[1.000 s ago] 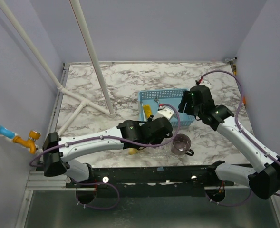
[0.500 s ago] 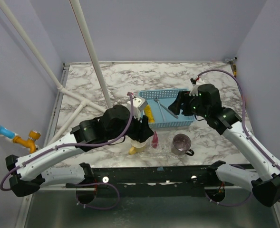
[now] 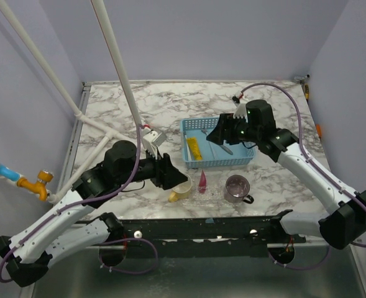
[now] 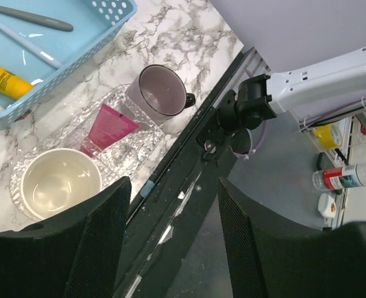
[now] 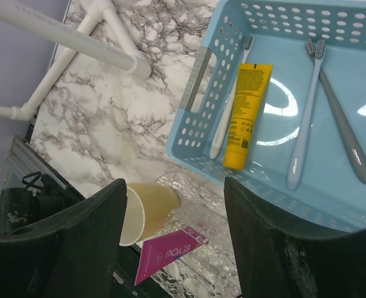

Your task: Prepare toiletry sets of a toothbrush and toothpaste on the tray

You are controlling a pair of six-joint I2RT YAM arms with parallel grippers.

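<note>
One of 4 done: pink tube (image 4: 110, 127) lies on tray (image 4: 135, 151). Yellow tube (image 5: 248, 115), grey brush (image 5: 341, 127) & pale blue brush (image 5: 304, 124) sit in basket (image 5: 198, 127). Left gripper (image 4: 173, 186), right gripper (image 5: 173, 186): both part open, empty.

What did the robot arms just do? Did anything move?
The left hand pulled back leftward from the blue basket, open and empty. The pink tube now shows on the clear tray, between the yellow mug and purple mug. The right hand slid left over the basket. The basket and both mugs stayed put.
</note>
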